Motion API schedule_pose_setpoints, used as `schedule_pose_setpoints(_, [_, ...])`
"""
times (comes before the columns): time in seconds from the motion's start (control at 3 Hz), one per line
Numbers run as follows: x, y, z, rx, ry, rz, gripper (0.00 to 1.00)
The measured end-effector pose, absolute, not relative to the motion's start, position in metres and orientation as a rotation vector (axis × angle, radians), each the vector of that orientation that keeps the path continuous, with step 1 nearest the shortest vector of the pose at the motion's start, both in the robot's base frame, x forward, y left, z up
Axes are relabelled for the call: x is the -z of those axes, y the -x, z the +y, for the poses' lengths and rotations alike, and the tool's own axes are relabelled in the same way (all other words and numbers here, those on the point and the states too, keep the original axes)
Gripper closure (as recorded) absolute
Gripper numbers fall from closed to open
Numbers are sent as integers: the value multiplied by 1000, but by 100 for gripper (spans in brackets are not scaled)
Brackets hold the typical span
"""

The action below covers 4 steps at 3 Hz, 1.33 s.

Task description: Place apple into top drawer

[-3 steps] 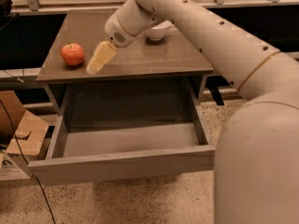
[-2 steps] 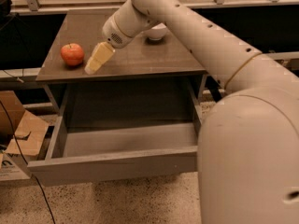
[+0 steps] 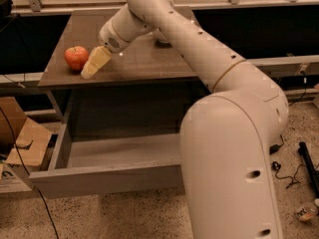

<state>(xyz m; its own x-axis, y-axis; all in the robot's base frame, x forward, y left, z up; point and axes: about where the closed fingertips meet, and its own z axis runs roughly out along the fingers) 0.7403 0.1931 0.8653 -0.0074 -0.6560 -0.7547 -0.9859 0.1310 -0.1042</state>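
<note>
The yellow claw point(image 3: 94, 62) hangs just beside the round red apple point(image 3: 76, 58) on the brown bench point(image 3: 149, 61); apart or together, I can't tell. A sideways nudge could roll the apple off.

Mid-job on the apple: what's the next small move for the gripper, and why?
Probably ease the gripper toward the apple until it straddles it. The gripper hangs low over the tabletop close beside the apple, not yet around it, and the top drawer below stands open, ready to receive it.
</note>
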Motion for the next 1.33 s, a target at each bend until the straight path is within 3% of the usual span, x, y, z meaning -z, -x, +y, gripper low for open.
schedule_pose_setpoints(1.33, [-853,-752,259,-720,1686,1666,0])
